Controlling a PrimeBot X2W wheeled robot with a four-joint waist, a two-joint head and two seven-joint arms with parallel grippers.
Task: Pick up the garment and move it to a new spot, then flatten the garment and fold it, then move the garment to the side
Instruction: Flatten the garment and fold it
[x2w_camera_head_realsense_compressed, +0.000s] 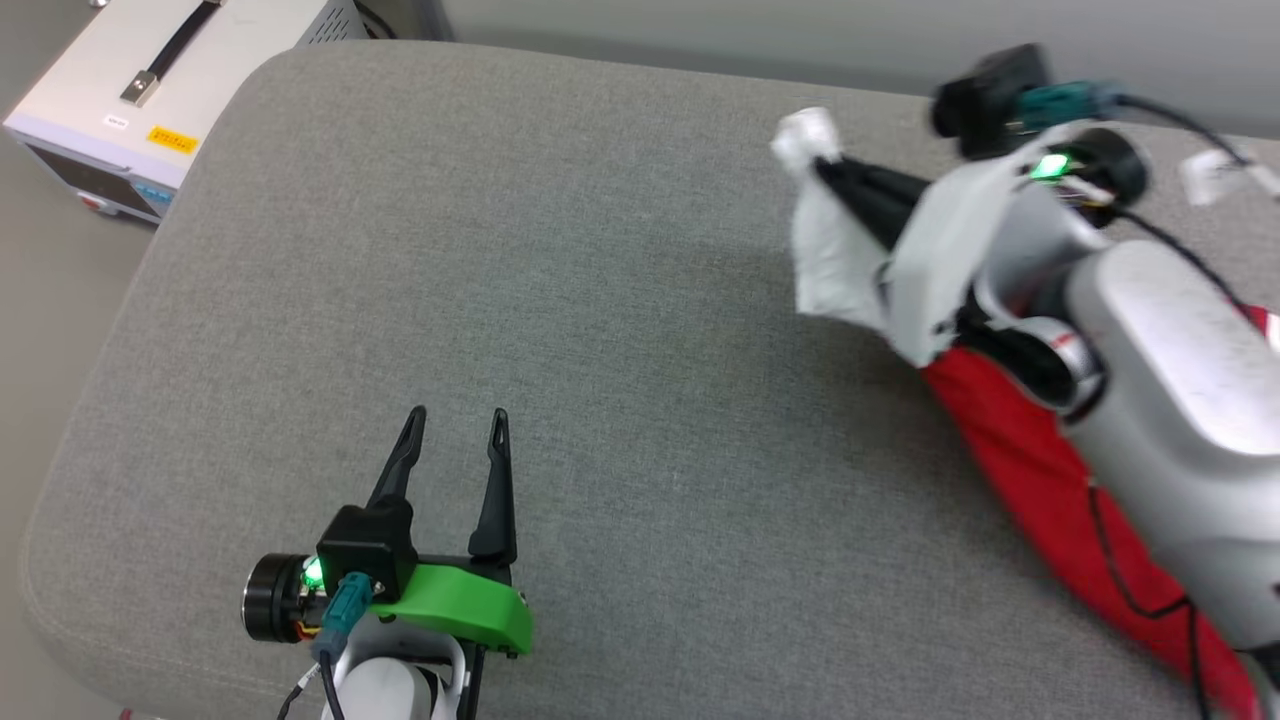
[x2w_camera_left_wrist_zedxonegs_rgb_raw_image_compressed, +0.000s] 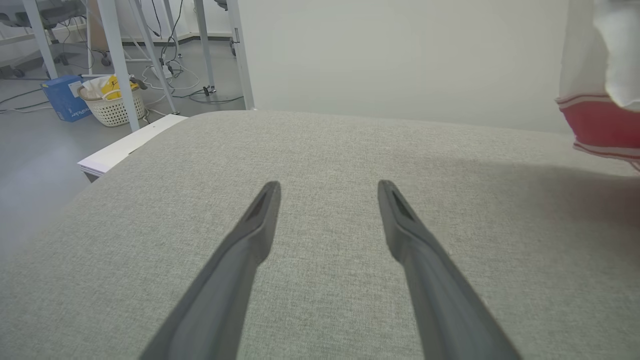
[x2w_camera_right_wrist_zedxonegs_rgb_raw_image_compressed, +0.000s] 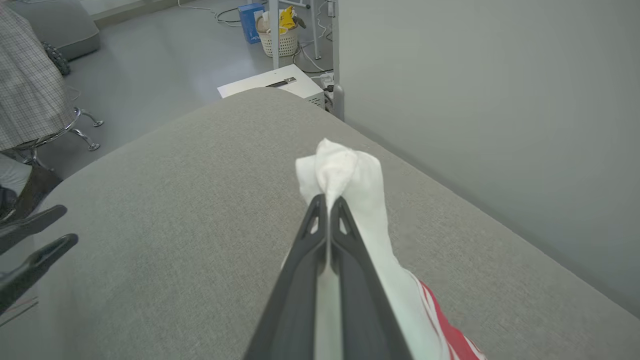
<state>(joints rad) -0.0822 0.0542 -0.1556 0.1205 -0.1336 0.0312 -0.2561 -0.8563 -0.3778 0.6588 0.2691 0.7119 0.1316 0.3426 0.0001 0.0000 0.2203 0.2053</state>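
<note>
Head view: the right gripper (x2w_camera_head_realsense_compressed: 824, 166) holds its two dark fingers pinched together on a bunch of white sleeve fabric, lifting that end of the garment (x2w_camera_head_realsense_compressed: 1010, 450). The red body trails down and back under the pale forearm along the right side of the grey cushion (x2w_camera_head_realsense_compressed: 600, 300). The left gripper (x2w_camera_head_realsense_compressed: 458, 415) hovers low at the near edge, fingers moderately apart and holding nothing, well apart from the cloth. By the look of it this is the first step, the pick-up and carry to a new spot

Left wrist view: the left gripper's two fingers (x2w_camera_left_wrist_zedxonegs_rgb_raw_image_compressed: 272, 220) point across bare cushion with a clear gap between them. The garment hangs at the far right edge, a white sleeve over a red-and-white striped hem, raised off the surface

Right wrist view: the right gripper has its fingers pressed close together, with a white wad of fabric bulging just past the tips. White cloth, then striped trim and red, runs back beside and beneath them. The left gripper shows at the left edge, parted and empty

The next move, as I judge it, calls for carrying the shirt toward the open middle of the cushion without the pinch slipping, then laying it down for flattening
</note>
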